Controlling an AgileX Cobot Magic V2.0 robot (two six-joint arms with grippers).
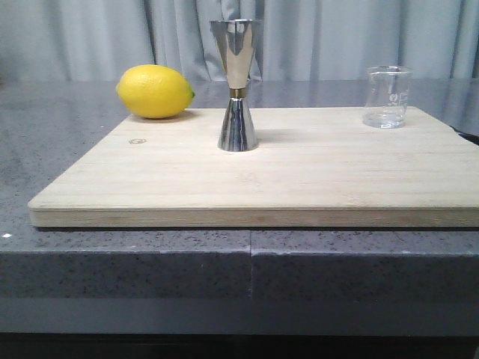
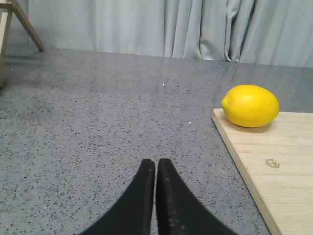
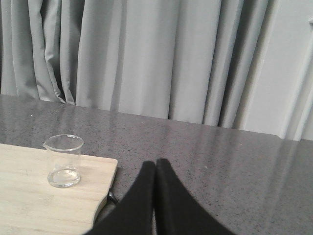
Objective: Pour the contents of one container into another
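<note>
The small clear glass beaker (image 1: 388, 97) stands upright at the far right of the wooden cutting board (image 1: 262, 187), a little clear liquid in its bottom; the right wrist view shows the beaker (image 3: 63, 160) too. The tall steel jigger (image 1: 237, 84) stands upright near the board's middle back, a gold band at its waist. My left gripper (image 2: 155, 164) is shut over the bare counter, left of the board, holding nothing. My right gripper (image 3: 155, 164) is shut over the counter, right of the board and apart from the beaker. Neither gripper shows in the front view.
A yellow lemon (image 1: 155, 91) lies at the board's back left corner, seen also as the lemon (image 2: 250, 105) in the left wrist view. The grey speckled counter (image 1: 67, 142) surrounds the board. A grey curtain (image 1: 337, 37) hangs behind. A wooden leg (image 2: 27, 24) stands far left.
</note>
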